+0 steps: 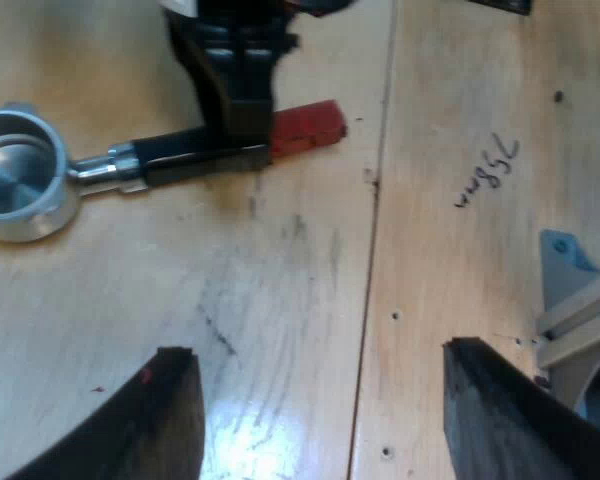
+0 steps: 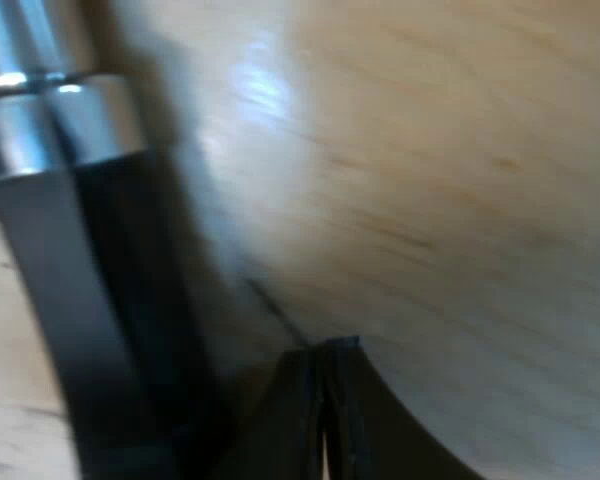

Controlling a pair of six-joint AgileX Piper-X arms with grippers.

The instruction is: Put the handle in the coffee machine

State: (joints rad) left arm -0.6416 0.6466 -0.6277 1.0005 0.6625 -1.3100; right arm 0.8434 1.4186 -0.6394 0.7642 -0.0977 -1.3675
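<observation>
The metal holder lies flat on the wooden table, its round basket facing up. Its dark handle ends in red. My left gripper hangs open above bare wood, a good way off from the holder, with nothing between its fingers. My right gripper is down beside the handle close to the red end. In the right wrist view its fingertips are pressed together right beside the dark handle and its metal collar. Nothing shows between them.
A seam between two boards runs across the table, with pencil writing on the board beyond it. A grey metal bracket sits near one of my left fingers.
</observation>
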